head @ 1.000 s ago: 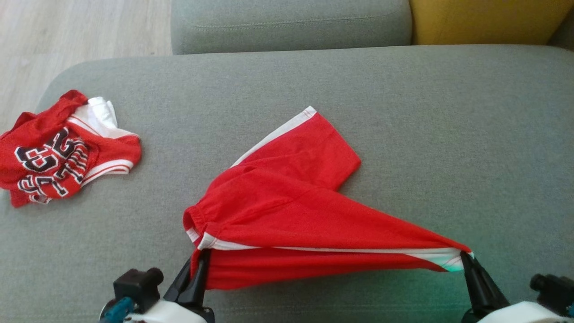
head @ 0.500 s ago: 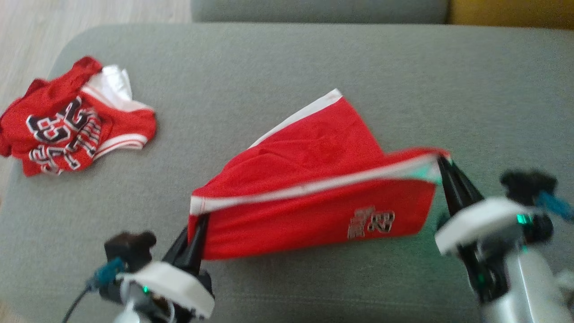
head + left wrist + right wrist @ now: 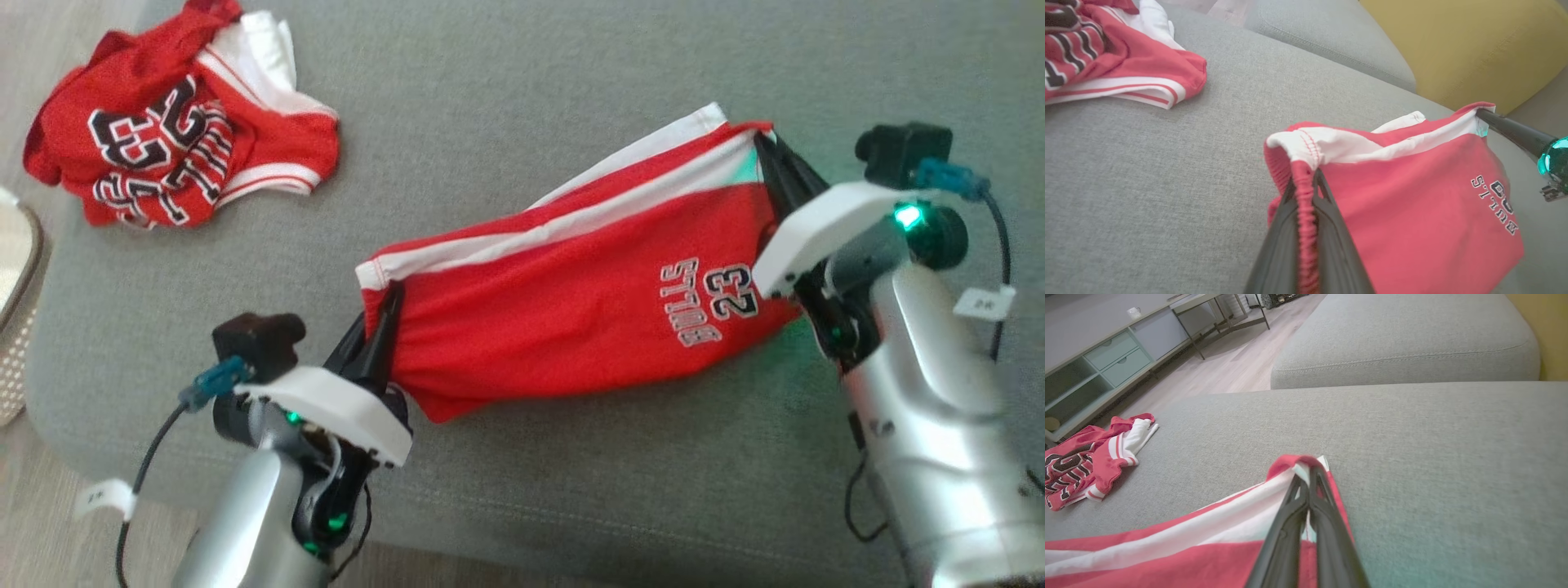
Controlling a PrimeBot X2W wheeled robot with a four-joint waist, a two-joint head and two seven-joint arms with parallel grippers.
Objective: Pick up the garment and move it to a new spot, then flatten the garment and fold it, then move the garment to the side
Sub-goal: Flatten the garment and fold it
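The grey sofa (image 3: 522, 90) carries everything here, its broad seat cushion running across the head view. A yellow cushion (image 3: 1461, 45) sits at its far end in the left wrist view. Beyond the sofa, the right wrist view shows a pale wooden floor (image 3: 1237, 363) and a low sideboard (image 3: 1106, 355) with drawers.

The garment, a pair of red shorts (image 3: 571, 318) with a white side stripe, is stretched out over the middle of the seat between the two hands. Whether its lower edge touches the cushion cannot be told. On the leg nearest the right arm it reads "BULLS 23" in white letters outlined in black, turned sideways in the head view.

A crumpled red and white jersey (image 3: 180, 139) lies well apart at the seat's far left corner. It bears a large black "23" and lettering too rumpled to read in full.

The left hand (image 3: 390, 298) is clenched on the gathered elastic waistband. The right hand (image 3: 771, 151) is clenched on the white-striped hem corner.

Small white tags hang from the arm cables, their marks too small to read.
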